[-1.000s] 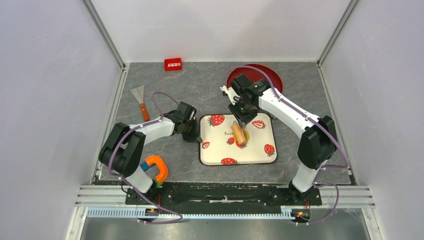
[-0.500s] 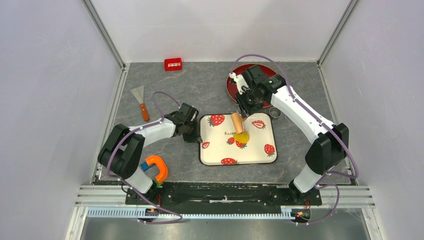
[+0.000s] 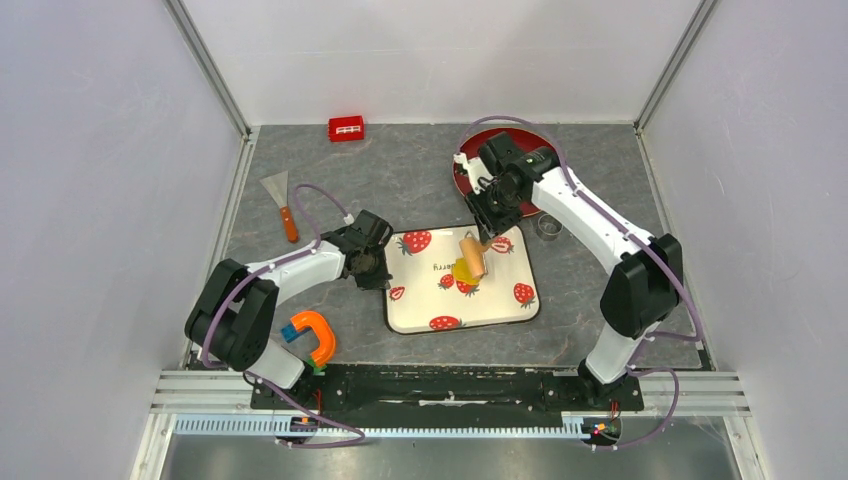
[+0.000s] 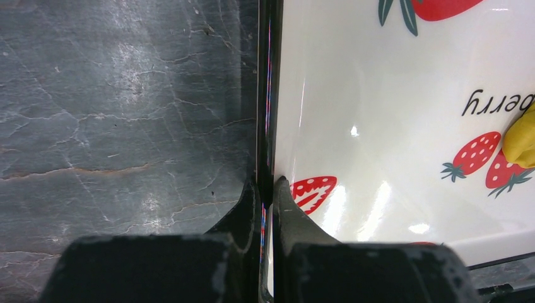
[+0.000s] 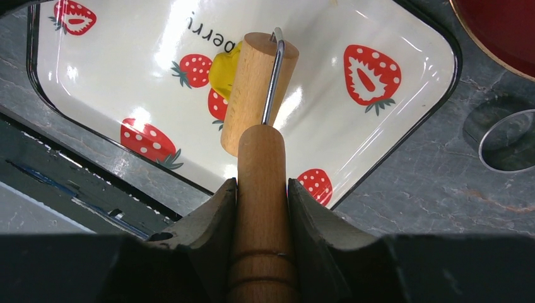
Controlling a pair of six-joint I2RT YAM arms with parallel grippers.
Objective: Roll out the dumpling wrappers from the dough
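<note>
A white tray (image 3: 500,300) printed with strawberries lies mid-table. On it sits a lump of yellow dough (image 3: 461,274), also in the right wrist view (image 5: 222,71) and at the edge of the left wrist view (image 4: 521,140). The tan wooden roller (image 3: 472,256) rests partly on the dough, its drum (image 5: 255,88) covering the lump's right side. My right gripper (image 5: 262,184) is shut on the roller's handle (image 5: 260,158). My left gripper (image 4: 266,184) is shut on the tray's left rim (image 4: 268,95). Dumpling wrappers are out of view.
A red plate (image 3: 462,178) lies behind the tray, mostly under my right arm. A metal ring cutter (image 3: 547,225) sits right of the tray. A scraper (image 3: 283,205) and a red box (image 3: 346,128) are at the far left. An orange clamp (image 3: 315,335) is near my left base.
The tray has slid left and turned slightly, my left gripper going with it. The roller went away from the dough toward the plate, then came back onto it.
</note>
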